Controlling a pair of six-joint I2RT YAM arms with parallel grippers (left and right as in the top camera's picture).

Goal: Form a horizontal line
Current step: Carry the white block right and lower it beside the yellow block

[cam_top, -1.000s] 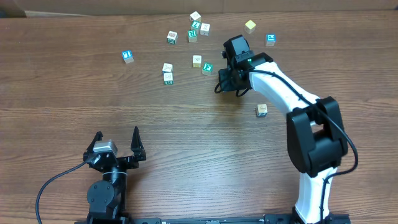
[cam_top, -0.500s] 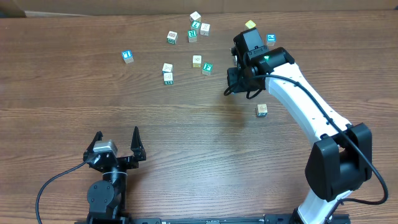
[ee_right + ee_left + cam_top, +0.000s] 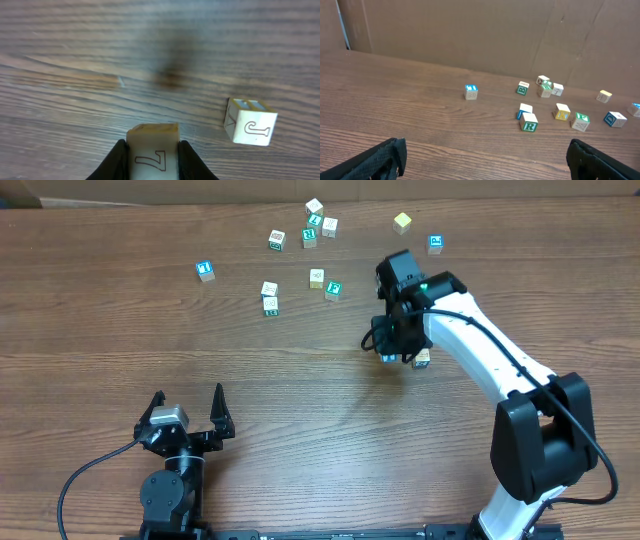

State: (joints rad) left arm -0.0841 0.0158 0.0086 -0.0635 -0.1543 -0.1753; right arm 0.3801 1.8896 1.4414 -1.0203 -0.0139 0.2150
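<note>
My right gripper (image 3: 392,352) is shut on a cream cube (image 3: 152,145) with a brown outlined mark, held between the fingers (image 3: 152,162) just above the table. A second cream cube (image 3: 250,127) with a brown mark lies a short way to its right; overhead it sits (image 3: 422,357) beside the gripper. No row of four touching cubes shows. My left gripper (image 3: 187,408) is open and empty near the front edge, its fingers wide apart (image 3: 485,152).
Several loose cubes lie scattered at the back: a blue one (image 3: 205,270), a stacked-looking pair (image 3: 270,297), a cluster (image 3: 314,225), two in the middle (image 3: 325,284), a yellow one (image 3: 402,221) and a blue one (image 3: 435,244). A cardboard wall (image 3: 470,30) stands behind.
My right arm has swung from the back cubes toward the front and right, ending next to the lone cream cube. The left arm has not moved.
</note>
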